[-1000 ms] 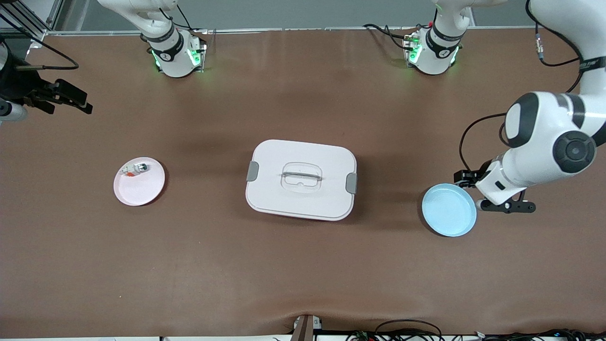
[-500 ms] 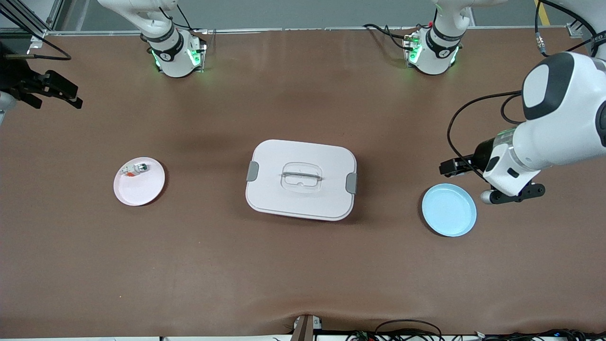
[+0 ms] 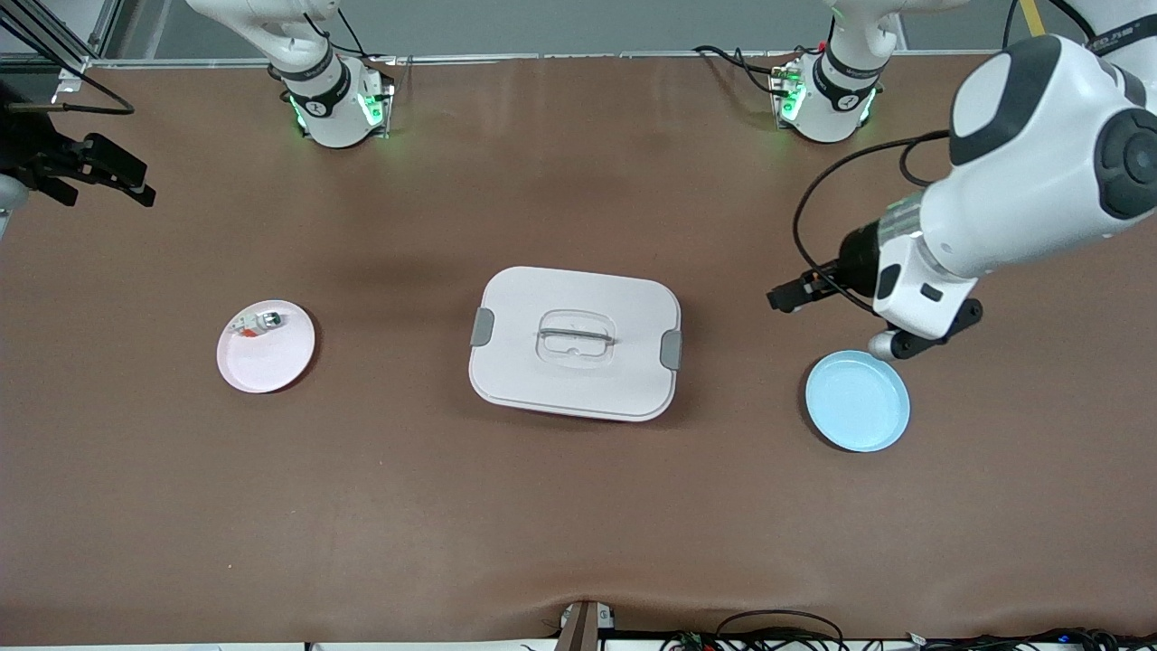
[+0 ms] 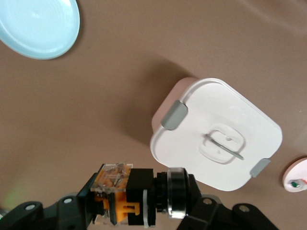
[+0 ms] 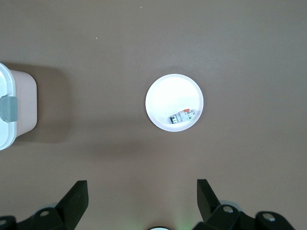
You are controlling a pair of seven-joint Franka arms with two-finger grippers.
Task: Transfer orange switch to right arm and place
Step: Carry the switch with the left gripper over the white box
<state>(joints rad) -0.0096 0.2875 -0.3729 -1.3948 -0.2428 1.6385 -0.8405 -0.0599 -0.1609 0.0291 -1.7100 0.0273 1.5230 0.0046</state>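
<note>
The orange switch (image 4: 125,209), a stubby black part with orange bands and a clear cap, lies crosswise between the fingers of my left gripper (image 4: 139,203), which is shut on it. This left gripper (image 3: 785,297) hangs in the air over bare table between the white box (image 3: 576,342) and the blue plate (image 3: 857,400). My right gripper (image 3: 113,174) is up over the table's edge at the right arm's end. Seen from the right wrist, that right gripper (image 5: 141,197) is open with nothing between its fingers.
A pink plate (image 3: 266,357) toward the right arm's end holds a small white part (image 3: 258,323); the right wrist view also shows the pink plate (image 5: 165,93) and the part (image 5: 181,117). The lidded white box (image 4: 216,134) sits mid-table. The blue plate (image 4: 38,24) holds nothing.
My left gripper has risen from beside the blue plate and swung toward the white box with the switch in it. The right gripper drifted slightly toward the table's edge.
</note>
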